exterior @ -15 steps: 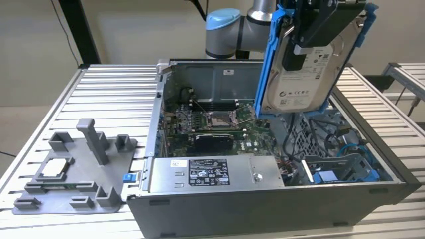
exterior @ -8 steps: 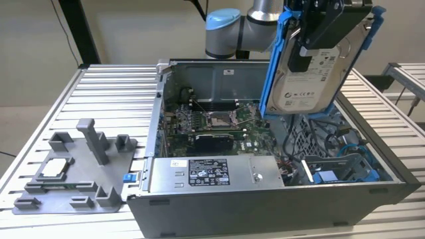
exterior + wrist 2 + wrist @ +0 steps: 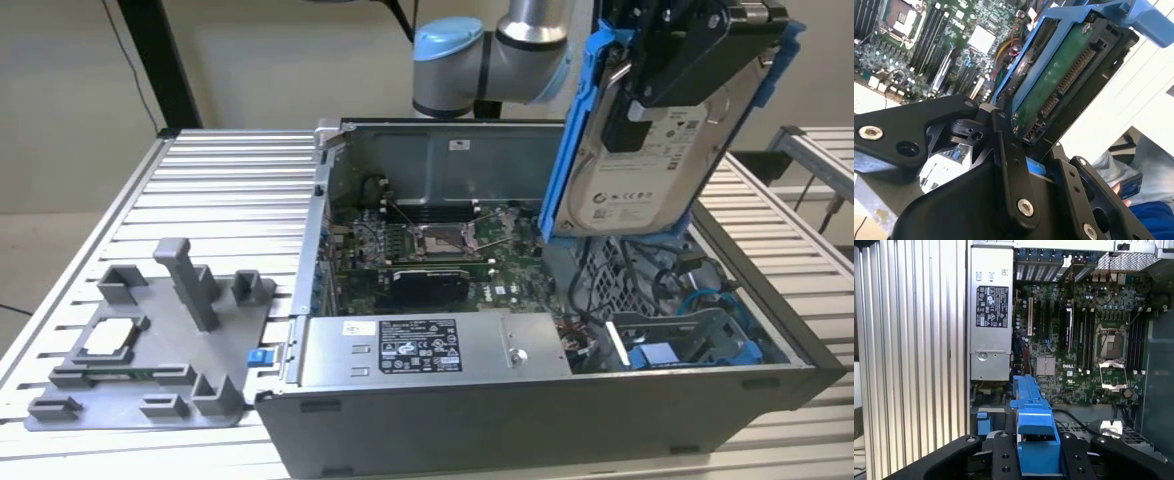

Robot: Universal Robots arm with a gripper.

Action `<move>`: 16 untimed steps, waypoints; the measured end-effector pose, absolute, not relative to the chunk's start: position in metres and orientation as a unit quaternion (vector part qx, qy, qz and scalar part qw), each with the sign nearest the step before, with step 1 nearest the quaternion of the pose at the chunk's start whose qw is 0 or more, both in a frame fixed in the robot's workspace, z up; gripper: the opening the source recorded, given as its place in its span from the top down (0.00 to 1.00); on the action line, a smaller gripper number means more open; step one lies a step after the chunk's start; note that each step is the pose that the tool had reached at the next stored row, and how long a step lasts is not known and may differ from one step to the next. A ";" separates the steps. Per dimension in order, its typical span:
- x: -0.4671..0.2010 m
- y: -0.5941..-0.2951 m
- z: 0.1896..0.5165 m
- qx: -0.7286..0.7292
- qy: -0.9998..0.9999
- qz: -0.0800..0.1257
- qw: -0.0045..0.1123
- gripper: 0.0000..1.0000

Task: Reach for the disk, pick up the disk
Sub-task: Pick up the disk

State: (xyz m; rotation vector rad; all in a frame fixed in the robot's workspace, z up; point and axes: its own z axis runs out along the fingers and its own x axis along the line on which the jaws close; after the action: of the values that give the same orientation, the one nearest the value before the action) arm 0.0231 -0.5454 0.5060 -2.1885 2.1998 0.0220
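The disk (image 3: pixel 638 160), silver-grey with a white label and a blue bracket, hangs upright in the air above the open computer case (image 3: pixel 534 420), at the exterior view's right. My gripper (image 3: pixel 671 70) is shut on it from above, with its black fingers (image 3: pixel 627 125) over the label face. In the second wrist view the disk's green circuit side (image 3: pixel 1054 85) and connector show inside the blue frame. In the first wrist view the blue bracket (image 3: pixel 1034 425) sits clamped between the two black fingers (image 3: pixel 1004 457) of my gripper (image 3: pixel 1038 452).
Below lie the motherboard (image 3: pixel 427 250), the grey power supply box (image 3: pixel 420 345) and blue drive-bay parts (image 3: pixel 667 350) with loose cables. A grey fixture (image 3: pixel 147 340) holding a small white-topped chip module (image 3: pixel 110 335) stands on the slatted table (image 3: pixel 227 190) at the exterior view's left.
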 end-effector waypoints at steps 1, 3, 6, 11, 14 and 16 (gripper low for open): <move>0.024 -0.547 0.506 -0.705 0.709 0.007 0.019 1.00; 0.026 -0.550 0.505 -0.705 0.709 0.007 0.019 1.00; 0.028 -0.555 0.505 -0.704 0.710 0.007 0.019 1.00; 0.033 -0.560 0.504 -0.704 0.710 0.007 0.019 1.00; 0.035 -0.560 0.504 -0.704 0.710 0.007 0.019 1.00; 0.037 -0.561 0.504 -0.704 0.710 0.007 0.019 1.00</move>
State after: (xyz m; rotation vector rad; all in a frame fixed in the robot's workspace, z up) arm 0.0367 -0.5605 0.5039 -2.1842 2.2043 0.0219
